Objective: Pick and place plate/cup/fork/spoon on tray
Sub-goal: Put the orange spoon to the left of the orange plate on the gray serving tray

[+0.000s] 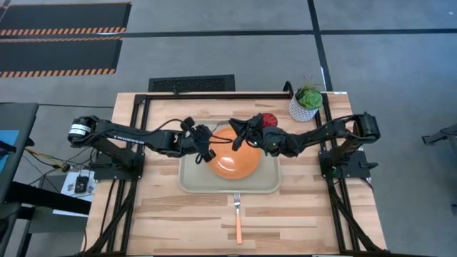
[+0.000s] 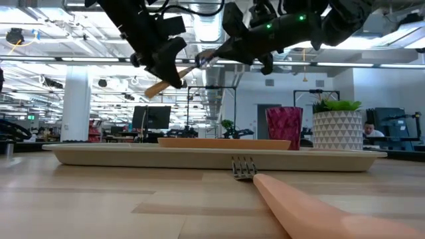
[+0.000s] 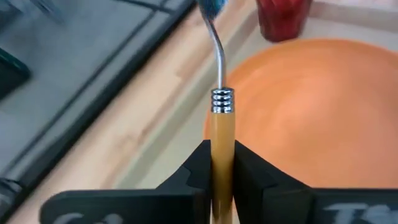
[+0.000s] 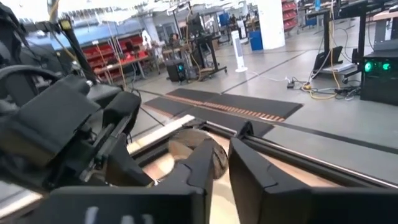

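Both grippers meet above the pale tray (image 1: pixel 193 187), which holds the orange plate (image 1: pixel 239 168) and, at its far side, the red cup (image 1: pixel 269 120). My left gripper (image 3: pixel 222 168) is shut on the spoon (image 2: pixel 179 72), which hangs in the air over the tray. My right gripper (image 4: pixel 222 165) comes from the right and is slightly open at the spoon's bowl (image 4: pixel 193 152). The fork (image 1: pixel 238 214) lies flat on the table in front of the tray, tines toward it. My left gripper pinches the spoon's orange handle (image 3: pixel 222 140) between its two fingers, just behind the metal collar. The fingers lie along the handle, whose free end (image 2: pixel 157 89) sticks out below them. The spoon is lifted clear and slants up toward the right gripper. My right gripper has the spoon's bowl (image 4: pixel 186 149) between its two close-set fingers, coming level from the table's right side. Its left finger (image 4: pixel 202 171) hides most of the contact. The spoon is clear of the tray and plate.
A white pot with a green plant (image 1: pixel 307 103) stands at the table's far right corner, beside the cup. The black frame rails (image 1: pixel 136 143) run along the table's left, right and far sides. Bare wood lies to both sides of the fork.
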`<state>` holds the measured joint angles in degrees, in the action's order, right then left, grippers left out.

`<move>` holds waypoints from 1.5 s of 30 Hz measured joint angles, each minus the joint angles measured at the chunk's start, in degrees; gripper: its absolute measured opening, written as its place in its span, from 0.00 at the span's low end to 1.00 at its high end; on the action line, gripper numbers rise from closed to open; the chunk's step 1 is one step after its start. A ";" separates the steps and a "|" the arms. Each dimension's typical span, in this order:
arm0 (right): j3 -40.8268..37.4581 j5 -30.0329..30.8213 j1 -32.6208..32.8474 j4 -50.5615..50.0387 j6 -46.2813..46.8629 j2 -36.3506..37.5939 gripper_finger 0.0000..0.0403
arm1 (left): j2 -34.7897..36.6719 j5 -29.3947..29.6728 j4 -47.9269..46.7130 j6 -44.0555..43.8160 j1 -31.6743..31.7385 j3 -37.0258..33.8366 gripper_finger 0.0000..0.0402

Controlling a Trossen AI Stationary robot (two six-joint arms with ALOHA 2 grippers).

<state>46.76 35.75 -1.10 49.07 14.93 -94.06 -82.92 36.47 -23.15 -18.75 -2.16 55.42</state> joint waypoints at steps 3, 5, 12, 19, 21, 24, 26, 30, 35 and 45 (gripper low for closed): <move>0.00 0.02 -0.33 -3.12 -0.03 1.49 0.23 | 0.20 -3.06 -2.49 -2.95 0.03 -0.02 0.03; 0.04 0.26 -0.93 -5.66 -0.37 3.12 0.27 | 0.78 -5.04 -4.59 -5.30 0.00 -0.08 0.03; 0.05 -1.97 -4.41 -19.84 -9.63 10.97 0.32 | 2.65 -15.47 -5.20 -12.32 0.29 -2.94 0.03; -0.11 -17.57 -14.21 -29.68 -13.79 14.36 0.05 | 8.28 -30.36 2.50 -21.11 5.32 -14.23 0.03; -0.16 -22.79 -17.22 -31.30 -14.06 14.24 0.03 | 10.76 -33.84 4.15 -25.07 6.85 -17.88 0.03; -0.17 -29.70 -20.97 -31.86 -12.04 13.46 0.04 | 13.92 -36.67 4.02 -33.74 8.35 -22.55 0.03; -0.17 -32.43 -23.05 -31.84 -8.92 13.08 0.03 | 15.53 -37.67 3.80 -39.28 8.68 -24.56 0.03; -0.15 -33.08 -25.72 -31.39 -0.74 13.08 0.02 | 17.28 -37.32 3.90 -44.94 8.64 -24.55 0.04; 0.49 -34.04 -25.35 -31.45 4.96 13.99 0.02 | 17.17 -37.42 4.40 -50.68 8.97 -22.62 0.04; 6.22 -36.23 -21.58 -33.88 8.16 14.15 0.02 | 17.12 -36.29 -0.85 -57.54 11.11 -24.15 0.04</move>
<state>52.98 -0.47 -22.69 15.20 23.09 -79.92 -65.81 0.18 -24.00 -76.29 8.95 31.27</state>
